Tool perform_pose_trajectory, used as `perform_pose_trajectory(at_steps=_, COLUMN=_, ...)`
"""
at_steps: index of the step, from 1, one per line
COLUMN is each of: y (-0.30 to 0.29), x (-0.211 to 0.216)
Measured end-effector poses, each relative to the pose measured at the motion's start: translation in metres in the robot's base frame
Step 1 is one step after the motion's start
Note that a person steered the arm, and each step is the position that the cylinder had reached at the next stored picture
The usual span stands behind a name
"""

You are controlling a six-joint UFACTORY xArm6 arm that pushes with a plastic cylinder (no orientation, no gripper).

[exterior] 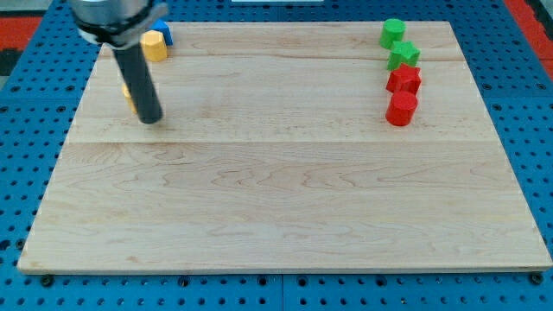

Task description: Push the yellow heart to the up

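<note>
Nearest lay bare pale wooden board (285, 216). My tip (151, 119), a jawless dark rod, touched a mostly hidden yellow block (128, 93), probably the heart; far-left travel apparently remained.

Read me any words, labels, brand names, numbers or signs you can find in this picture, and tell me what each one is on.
None: no text, number or sign can be read.
The wooden board is plain grain.
The green, red and yellow blocks carry no print.
The dark rod ending in my tip shows no label.
</note>
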State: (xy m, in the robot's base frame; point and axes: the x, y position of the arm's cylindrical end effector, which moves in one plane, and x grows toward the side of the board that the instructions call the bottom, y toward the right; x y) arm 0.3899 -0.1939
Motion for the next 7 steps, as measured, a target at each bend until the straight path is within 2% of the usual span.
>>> perform_pose_trajectory(at_steps=2, y=-0.029, x=-0.077)
perform_pose_trajectory(at_steps=3, y=-0.029, x=-0.063)
perform_pose_trajectory(at_steps=4, y=-0.070, x=-0.056)
perform_pose_trajectory(at_steps=5, y=-0.088, x=-0.076)
perform_pose_trajectory(at_steps=6, y=-0.052, x=-0.084)
perform_pose_trajectory(at_steps=7, y=-0.050, x=-0.087)
